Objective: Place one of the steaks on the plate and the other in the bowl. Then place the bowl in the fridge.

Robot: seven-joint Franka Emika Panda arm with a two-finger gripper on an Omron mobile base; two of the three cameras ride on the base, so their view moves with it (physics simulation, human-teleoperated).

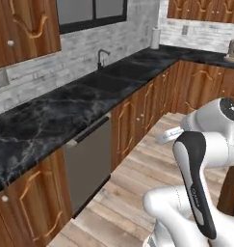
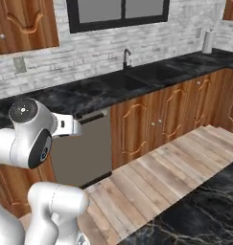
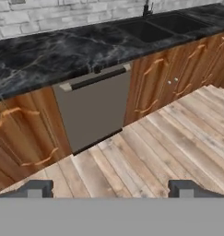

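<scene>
Black marble counter (image 3: 35,55) cut off at left edge; jaws (image 3: 112,188) wide open, holding nothing, tips barely visible.

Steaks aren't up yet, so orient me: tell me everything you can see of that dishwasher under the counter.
The dishwasher is a flat grey panel set flush between brown wooden cabinet doors, under the black marble counter. A long dark horizontal bar handle runs along its top edge, with the grey panel behind it. Its door is shut and upright. A dark toe gap separates its bottom edge from the wooden plank floor. It stands left of the sink. Nothing rests against it.
</scene>
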